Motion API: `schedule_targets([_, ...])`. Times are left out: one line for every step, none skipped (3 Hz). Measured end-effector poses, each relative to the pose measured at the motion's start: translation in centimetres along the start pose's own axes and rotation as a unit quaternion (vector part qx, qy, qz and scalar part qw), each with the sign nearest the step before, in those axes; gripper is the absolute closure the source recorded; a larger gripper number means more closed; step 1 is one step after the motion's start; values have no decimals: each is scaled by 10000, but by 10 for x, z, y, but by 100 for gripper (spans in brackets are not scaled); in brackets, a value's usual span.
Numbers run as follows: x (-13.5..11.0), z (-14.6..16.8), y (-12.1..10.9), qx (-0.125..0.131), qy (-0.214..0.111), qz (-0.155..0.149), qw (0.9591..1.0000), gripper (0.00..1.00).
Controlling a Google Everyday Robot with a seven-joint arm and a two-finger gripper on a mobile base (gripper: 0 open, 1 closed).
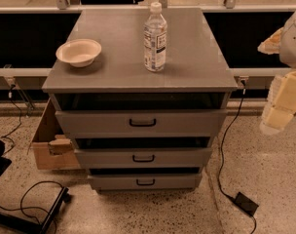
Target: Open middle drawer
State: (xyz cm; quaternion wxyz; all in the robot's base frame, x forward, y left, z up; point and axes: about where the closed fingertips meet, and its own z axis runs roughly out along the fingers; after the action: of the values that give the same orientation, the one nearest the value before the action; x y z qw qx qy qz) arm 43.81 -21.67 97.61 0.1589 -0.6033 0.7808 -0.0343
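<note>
The grey metal cabinet (138,77) stands in the middle of the camera view with three wide drawers. The middle drawer (143,158) has a flat grey front and a small black centre handle (143,158). A dark gap shows above its front. The taller top drawer (141,123) sits above it and the lowest drawer (145,182) below it. My gripper (279,108), cream-coloured, hangs at the right edge of the view. It is to the right of the cabinet, higher than the cabinet top, and touches nothing.
A white bowl (79,52) and a clear water bottle (155,37) stand on the cabinet top. A cardboard box (49,143) leans against the cabinet's left side. Black cables (26,199) lie on the floor at left. A cable with a power brick (246,203) lies at right.
</note>
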Motion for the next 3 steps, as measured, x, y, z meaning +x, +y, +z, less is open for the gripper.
schedule_targets([0,0,0,0,0,0,10000,0])
schedule_targets([-6,8,1,179,114,36,9998,0])
schedule_targets([-17,37,4,558,449,119,9974,0])
